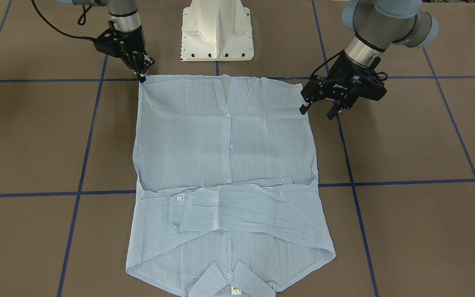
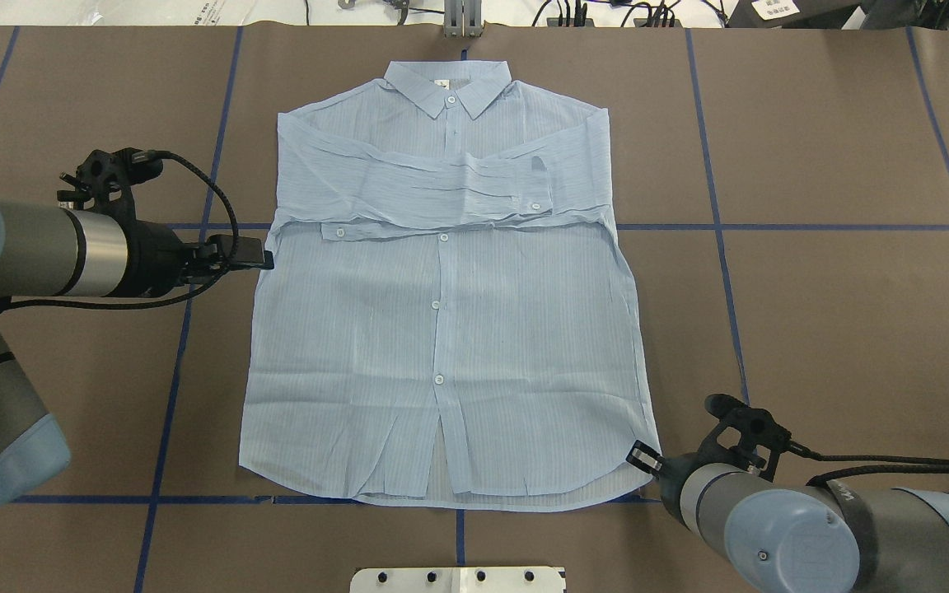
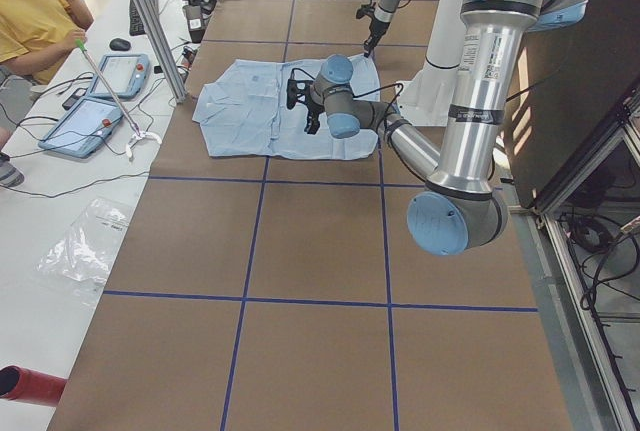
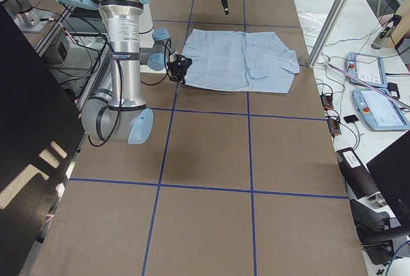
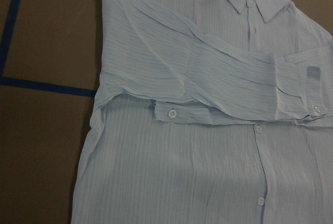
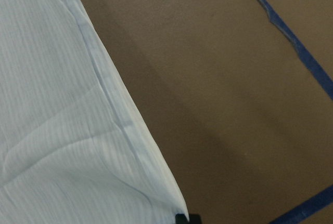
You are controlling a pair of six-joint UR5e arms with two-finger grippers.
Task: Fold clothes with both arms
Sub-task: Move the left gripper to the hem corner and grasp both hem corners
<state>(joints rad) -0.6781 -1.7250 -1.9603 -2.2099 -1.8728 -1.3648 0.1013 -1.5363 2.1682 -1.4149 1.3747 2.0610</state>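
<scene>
The left end effector (image 1: 318, 110) hovers just beside the side edge of the light-blue shirt (image 2: 441, 346) on the robot's left, level with the lower chest. Its fingers stand well apart and hold nothing. The shirt lies flat and button-side up in the middle of the brown tabletop (image 2: 812, 329). Its collar (image 2: 447, 86) is at the far side from the robot and its hem is nearest the white pedestal (image 1: 217, 31). Both sleeves (image 2: 441, 193) are folded across the chest, one over the other. At the hem corner (image 6: 177, 203) on the robot's right, the right end effector (image 1: 142, 75) is down at the tabletop. Its fingers are drawn together, pinching that corner of the cloth.
</scene>
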